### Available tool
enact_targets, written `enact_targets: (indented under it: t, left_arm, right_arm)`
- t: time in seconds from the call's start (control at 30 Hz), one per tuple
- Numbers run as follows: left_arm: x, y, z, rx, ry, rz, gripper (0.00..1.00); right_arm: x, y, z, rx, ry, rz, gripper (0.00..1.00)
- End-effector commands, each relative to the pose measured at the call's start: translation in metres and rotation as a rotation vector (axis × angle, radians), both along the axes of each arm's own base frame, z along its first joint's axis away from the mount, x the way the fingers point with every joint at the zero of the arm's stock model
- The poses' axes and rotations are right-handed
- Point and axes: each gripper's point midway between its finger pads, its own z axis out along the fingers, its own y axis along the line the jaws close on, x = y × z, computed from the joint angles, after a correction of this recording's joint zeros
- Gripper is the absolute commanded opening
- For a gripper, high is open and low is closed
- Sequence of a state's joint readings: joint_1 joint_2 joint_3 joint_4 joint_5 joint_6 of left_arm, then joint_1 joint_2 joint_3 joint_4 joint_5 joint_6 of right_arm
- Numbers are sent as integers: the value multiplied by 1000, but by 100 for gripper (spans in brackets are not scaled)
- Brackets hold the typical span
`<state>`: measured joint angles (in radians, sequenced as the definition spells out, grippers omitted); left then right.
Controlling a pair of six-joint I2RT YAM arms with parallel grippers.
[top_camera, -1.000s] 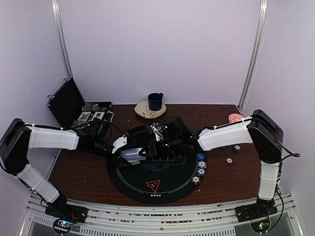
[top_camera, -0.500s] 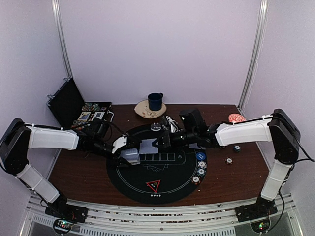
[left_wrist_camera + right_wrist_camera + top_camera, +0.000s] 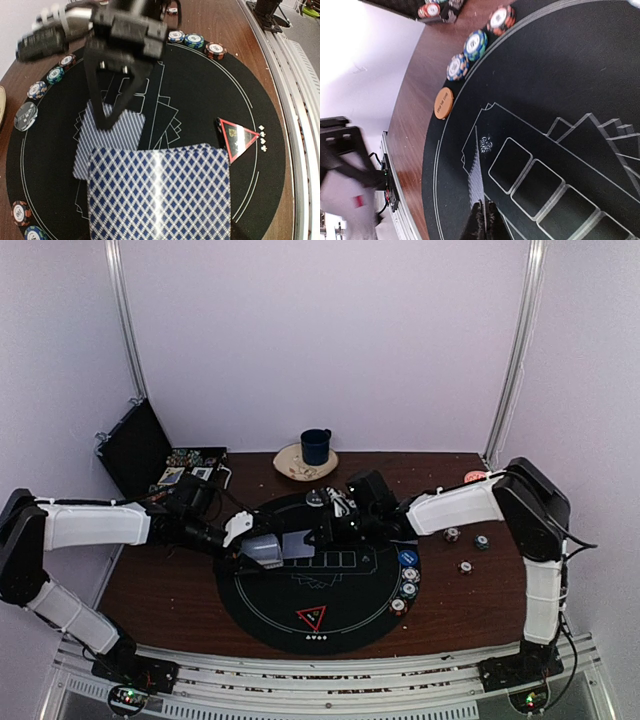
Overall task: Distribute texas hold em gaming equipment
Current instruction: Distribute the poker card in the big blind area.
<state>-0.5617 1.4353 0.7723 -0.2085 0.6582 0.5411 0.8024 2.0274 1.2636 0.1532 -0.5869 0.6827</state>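
Dealing off the deck: the right side has one card pinched!
The left end effector (image 3: 252, 546) is clamped around the blue diamond-backed deck of playing cards (image 3: 160, 195), low over the round black felt mat (image 3: 350, 612). The right end effector (image 3: 483, 218) is closed on one blue-striped card (image 3: 100, 152) just beside the deck. Best move, I'd say: carry it level to a white-outlined card box (image 3: 510, 165), lay it flat, then release.

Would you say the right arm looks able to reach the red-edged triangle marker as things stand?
Probably yes: the triangle marker lies alone on bare mat near the front, nothing across the path. But the right tool is shut on a card, which it would need to set down first.
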Motion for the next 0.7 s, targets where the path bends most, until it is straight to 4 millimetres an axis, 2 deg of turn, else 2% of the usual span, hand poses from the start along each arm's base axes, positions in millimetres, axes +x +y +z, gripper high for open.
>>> enact_targets:
  t: [0.0, 0.13, 0.3, 0.43, 0.67]
  left_arm:
    - [8, -1, 26, -41, -71, 5, 2]
    - [7, 0, 30, -46, -74, 5, 2]
    - [5, 0, 34, -56, -84, 0, 2]
    - [4, 0, 36, -60, -84, -4, 2]
    - [2, 0, 35, -62, -80, -10, 2]
  right_arm:
    - [-12, 44, -4, 72, 43, 84, 0]
    - [-20, 73, -3, 141, 69, 128, 0]
    - [-34, 99, -7, 218, 123, 180, 0]
    - [-47, 116, -7, 268, 148, 220, 0]
    - [-53, 136, -16, 315, 180, 235, 0]
